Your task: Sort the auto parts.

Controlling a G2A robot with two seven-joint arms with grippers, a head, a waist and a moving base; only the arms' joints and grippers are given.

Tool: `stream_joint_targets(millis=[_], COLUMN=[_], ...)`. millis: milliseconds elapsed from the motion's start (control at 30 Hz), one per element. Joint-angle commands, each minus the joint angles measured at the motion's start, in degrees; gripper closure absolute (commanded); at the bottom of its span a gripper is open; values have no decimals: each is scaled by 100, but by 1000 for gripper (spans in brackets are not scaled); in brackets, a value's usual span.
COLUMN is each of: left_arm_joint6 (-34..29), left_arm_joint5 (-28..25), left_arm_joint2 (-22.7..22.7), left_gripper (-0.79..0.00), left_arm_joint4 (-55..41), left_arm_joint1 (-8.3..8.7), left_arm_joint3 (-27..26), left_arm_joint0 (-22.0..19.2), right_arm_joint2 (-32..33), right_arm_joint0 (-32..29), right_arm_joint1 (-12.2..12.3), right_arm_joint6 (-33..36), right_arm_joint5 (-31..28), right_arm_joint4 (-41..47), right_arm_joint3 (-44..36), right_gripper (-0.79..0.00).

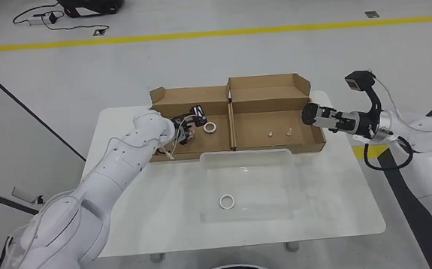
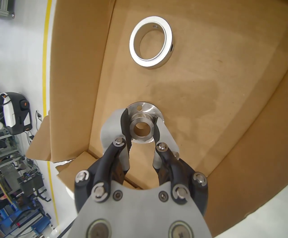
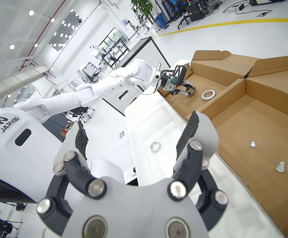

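It was a robotics lab hall: yellow floor line (image 1: 209, 34), equipment racks (image 2: 22, 180), office chairs (image 3: 183, 20), ceiling lights (image 3: 31, 12).

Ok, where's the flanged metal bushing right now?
The flanged bushing is gripped by the left pincer inside the left cardboard box, seen in the left wrist view, with the metal ring lying apart just beyond it.

boxes (image 1: 266, 93): plain brown cardboard
ring (image 2: 150, 42): bright silver
flanged hub (image 2: 140, 126): silver, shiny
left claw (image 2: 140, 119): black fingers (image 2: 111, 155), grey plate
right claw (image 3: 137, 120): black ribbed pads (image 3: 186, 130)
table (image 1: 342, 208): white
tray (image 1: 244, 157): clear
floor line (image 1: 209, 34): yellow
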Motion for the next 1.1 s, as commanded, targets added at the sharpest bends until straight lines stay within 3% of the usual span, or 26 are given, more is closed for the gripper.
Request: stream_joint_targets(millis=[0, 33, 333, 533, 800, 1067], left_arm_joint6=[-14, -17, -16, -25, -666, -2164], left_arm_joint5=[-14, -16, 33, -90, -907, -1790], left_arm_joint2=[-20, -33, -207, -384, -798, -1289], left_gripper=[-351, -779, -785, -785, -785, -785], left_arm_joint4=[8, 16, 140, 275, 424, -621], left_arm_joint1=[-8, -11, 10, 82, 329, 577], left_arm_joint3=[17, 23, -153, -596, -2052, -3861], left_arm_joint0=[10, 12, -6, -41, -16, 446], right_arm_joint2=[0, 0, 0, 0, 0, 0], right_arm_joint0=[0, 0, 0, 0, 0, 0], right_arm_joint1=[0, 0, 0, 0, 0, 0], right_arm_joint6=[0, 0, 0, 0, 0, 0], right_arm_joint5=[0, 0, 0, 0, 0, 0], right_arm_joint4=[0, 0, 0, 0, 0, 0], right_arm_joint3=[0, 0, 0, 0, 0, 0], right_gripper=[-785, -785, -785, -785, -785, -785])
